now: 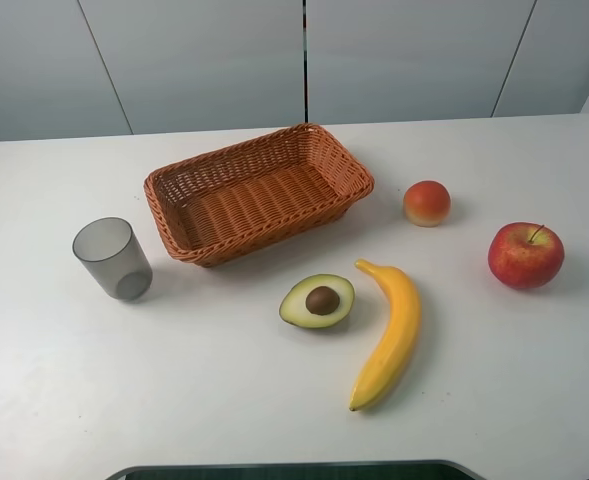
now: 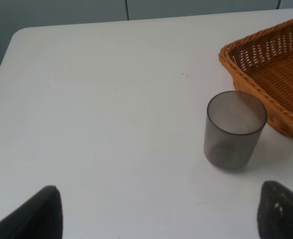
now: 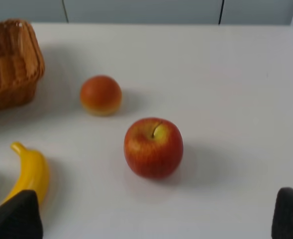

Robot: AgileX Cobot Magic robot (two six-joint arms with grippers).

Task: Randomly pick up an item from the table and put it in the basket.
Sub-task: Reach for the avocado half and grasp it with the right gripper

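The halved avocado (image 1: 318, 301) lies cut side up on the white table (image 1: 174, 390), just in front of the woven basket (image 1: 259, 195), which holds nothing. Neither gripper shows in the exterior high view. Only the edge of the avocado is in the right wrist view. My left gripper (image 2: 158, 219) is open and holds nothing; it hovers over bare table near the grey cup (image 2: 234, 129), with a corner of the basket (image 2: 275, 69) beyond. My right gripper (image 3: 151, 221) is open and holds nothing; it hovers short of the red apple (image 3: 153, 148).
A yellow banana (image 1: 389, 335) lies just right of the avocado. A small orange-red peach-like fruit (image 1: 427, 203) and a red apple (image 1: 526, 256) sit to the right. A grey translucent cup (image 1: 113, 258) stands left of the basket.
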